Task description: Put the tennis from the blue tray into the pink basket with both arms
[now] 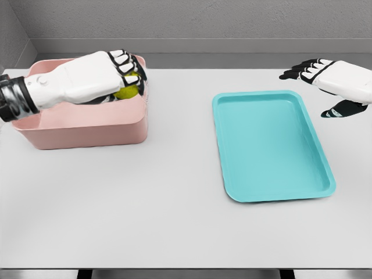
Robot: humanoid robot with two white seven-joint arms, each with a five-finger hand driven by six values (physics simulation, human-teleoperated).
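Holding the tennis ball (127,88) in curled fingers, our left hand (107,78) hangs over the pink basket (81,129) far left for release; our right hand (325,75), fingers spread, waits beyond the emptied blue tray (273,192).

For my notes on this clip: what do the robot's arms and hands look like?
Both are smooth, glossy white shells. The left hand has a broad white back and white finger segments separated by black joints; its forearm ends in a black and grey ribbed cuff at the picture's left edge. The right hand matches: white back, black-jointed fingers, and dark undersides on thumb and fingertips. No cables or markings are visible.
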